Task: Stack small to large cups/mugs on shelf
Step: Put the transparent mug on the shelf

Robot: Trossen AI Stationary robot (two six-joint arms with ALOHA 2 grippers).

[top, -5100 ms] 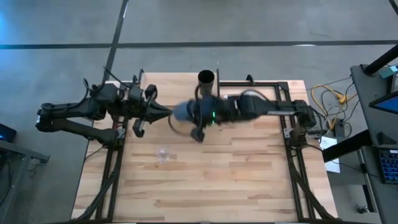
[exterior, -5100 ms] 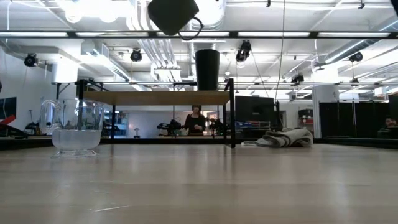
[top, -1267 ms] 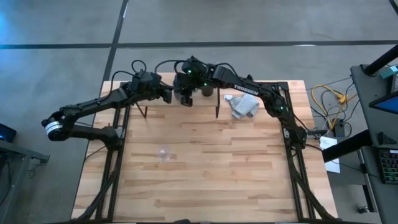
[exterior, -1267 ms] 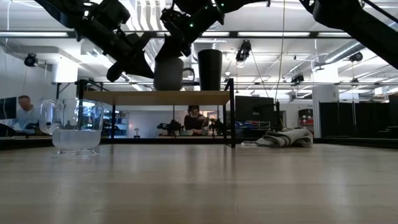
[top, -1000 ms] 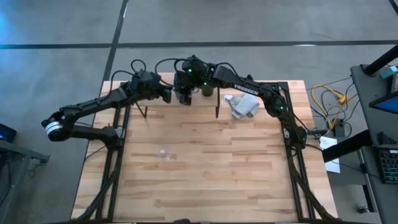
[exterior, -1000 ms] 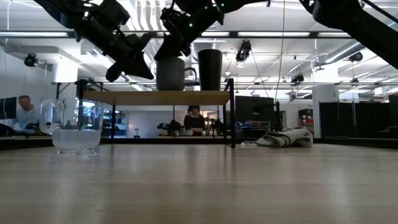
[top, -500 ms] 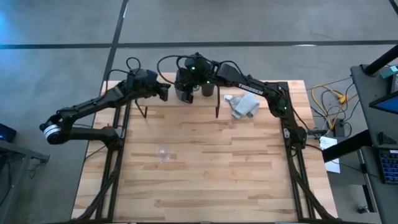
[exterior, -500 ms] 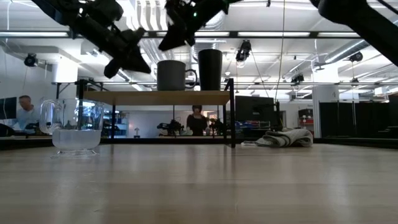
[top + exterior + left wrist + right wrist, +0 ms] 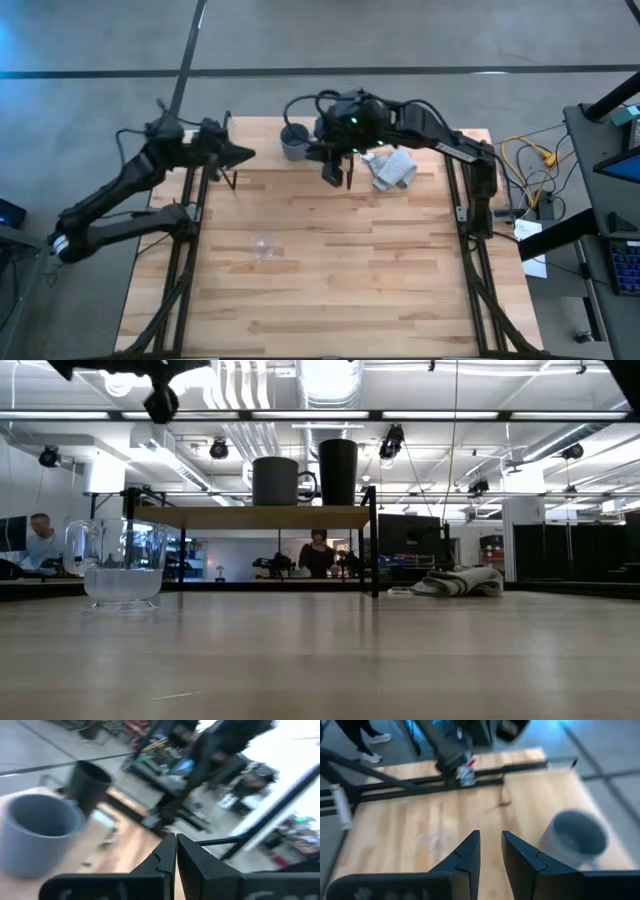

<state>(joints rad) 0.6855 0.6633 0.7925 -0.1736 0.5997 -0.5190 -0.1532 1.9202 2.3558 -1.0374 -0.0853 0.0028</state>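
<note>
The blue-grey mug [image 9: 293,146] [image 9: 275,481] stands upright on the shelf [image 9: 260,517], its handle toward the tall black cup [image 9: 338,472] beside it. In the high view my right arm hides the black cup. The clear glass cup [image 9: 263,246] [image 9: 122,561] stands on the tabletop, nearer the front. My right gripper [image 9: 330,176] [image 9: 491,851] hangs open just off the shelf's right end, nearer the table's front than the mug and apart from it. My left gripper [image 9: 243,153] [image 9: 173,849] is shut and empty at the shelf's left end, pointing toward the mug [image 9: 40,833].
A crumpled light grey cloth [image 9: 392,168] [image 9: 460,582] lies on the table right of the shelf. Thin black shelf legs [image 9: 348,180] stand beside my right gripper. People show in the room behind the table [image 9: 40,540]. Bare tabletop [image 9: 380,270] stretches toward the near edge.
My right gripper has let go of the mug, risen off it and drawn back toward the table's right and near edges. The mug stays upright on the shelf beside the black cup. My left gripper, still shut, has moved down and back toward the table's left edge.
</note>
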